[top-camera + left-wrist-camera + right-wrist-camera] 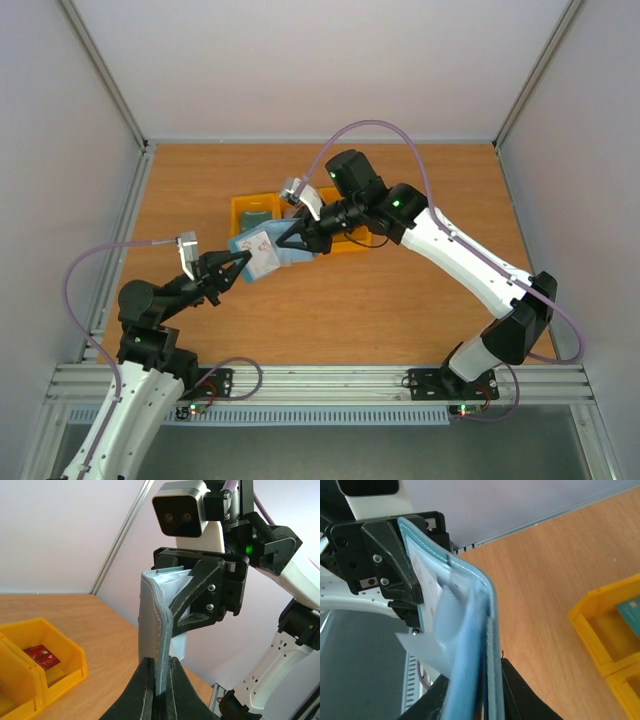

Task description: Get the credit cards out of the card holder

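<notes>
We hold the card holder above the worktop, left tool clamped on an edge and right tool letting go. Uneven pulling could yank it loose, dropping the protruding whitish card.

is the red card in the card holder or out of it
Out: the red card lies in a yellow bin, apart from the lifted card holder.
</notes>
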